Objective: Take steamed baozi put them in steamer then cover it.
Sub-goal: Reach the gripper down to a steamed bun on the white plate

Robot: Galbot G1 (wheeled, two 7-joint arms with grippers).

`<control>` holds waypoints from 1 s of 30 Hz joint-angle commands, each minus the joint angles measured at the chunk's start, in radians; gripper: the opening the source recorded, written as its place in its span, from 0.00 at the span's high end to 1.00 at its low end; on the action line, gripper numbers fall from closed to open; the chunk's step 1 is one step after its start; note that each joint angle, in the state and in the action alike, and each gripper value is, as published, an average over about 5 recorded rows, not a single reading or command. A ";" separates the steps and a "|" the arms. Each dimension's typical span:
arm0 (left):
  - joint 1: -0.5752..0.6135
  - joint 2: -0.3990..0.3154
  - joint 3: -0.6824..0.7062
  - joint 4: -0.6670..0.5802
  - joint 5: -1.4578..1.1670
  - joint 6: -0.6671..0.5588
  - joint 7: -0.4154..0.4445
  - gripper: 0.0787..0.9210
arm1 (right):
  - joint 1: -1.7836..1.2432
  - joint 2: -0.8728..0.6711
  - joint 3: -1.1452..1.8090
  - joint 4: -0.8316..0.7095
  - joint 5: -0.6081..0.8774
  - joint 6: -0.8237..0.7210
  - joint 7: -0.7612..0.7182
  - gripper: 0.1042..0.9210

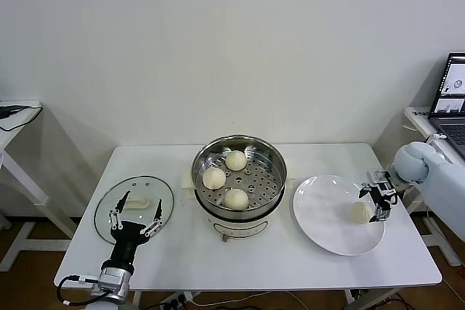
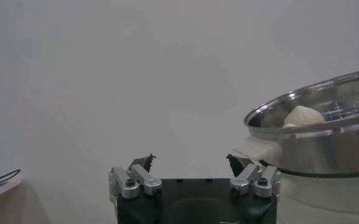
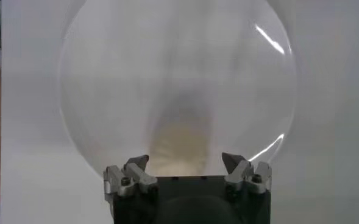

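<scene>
Now my right gripper point(image 1: 377, 205) sits over the right edge of the white plate point(image 1: 323, 212), its fingers spread wide on either side of the last steamed baozi point(image 1: 360, 211), which lies on the plate's right part; from my right wrist the bun point(image 3: 180, 141) shows as a pale blur just ahead of my open fingertips point(image 3: 138, 164), and I cannot tell whether either pad touches it. The plate point(image 3: 106, 91) fills most of that view, lying on the white table point(image 1: 305, 259). The other three buns rest inside the steamer point(image 1: 270, 161) at the middle of the table, on its perforated tray: one toward the back point(image 1: 235, 160), one on the left side point(image 1: 213, 178), and one nearest the front point(image 1: 235, 199), near each other but not stacked. The steamer stands just left of the plate, uncovered. My left gripper point(image 1: 135, 218) waits high at the front left of the table, fingers spread and holding nothing, above the near rim of the glass lid point(image 1: 109, 205), which lies flat on the table to the left of the steamer with its white handle point(image 1: 135, 203) at its centre. From my left wrist I see those open fingers point(image 2: 141, 164) and, farther off, the steamer's shiny wall point(image 2: 325, 149) with one bun point(image 2: 302, 115) peeking above the rim.
</scene>
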 commanded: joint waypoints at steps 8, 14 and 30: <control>-0.001 0.000 0.003 0.007 0.002 -0.003 0.001 0.12 | -0.050 0.039 0.044 -0.035 -0.063 0.012 0.018 0.12; -0.001 0.002 0.000 0.012 0.000 -0.002 0.002 0.12 | -0.043 0.043 0.040 -0.040 -0.064 0.016 0.017 0.12; -0.005 0.000 0.005 0.017 0.001 -0.002 0.002 0.12 | 0.013 -0.012 0.003 0.016 0.016 0.008 -0.001 0.28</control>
